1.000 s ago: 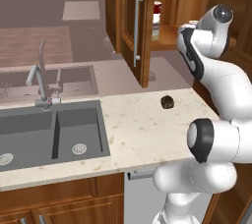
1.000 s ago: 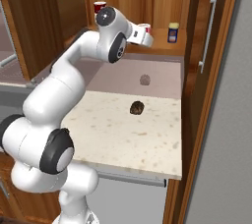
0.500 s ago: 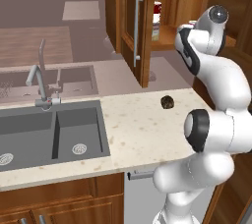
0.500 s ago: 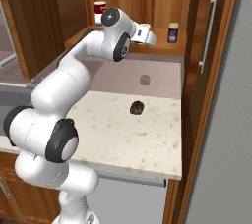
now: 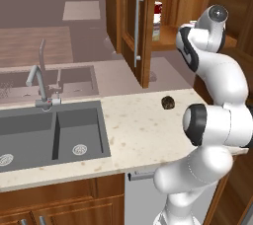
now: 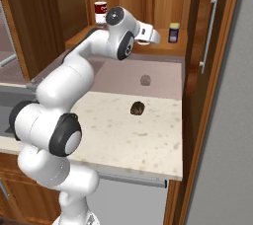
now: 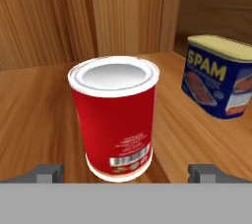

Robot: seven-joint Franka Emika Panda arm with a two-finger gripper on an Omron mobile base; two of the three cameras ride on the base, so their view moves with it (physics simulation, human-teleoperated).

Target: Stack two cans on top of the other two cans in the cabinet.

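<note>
Can (image 7: pixel 114 120) upright, axis vert.

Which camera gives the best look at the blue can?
The hand view: the blue can sits close on the shelf, its SPAM label readable, beside a red can. The right base view shows it small and far off. In the left base view I can't make it out.
</note>
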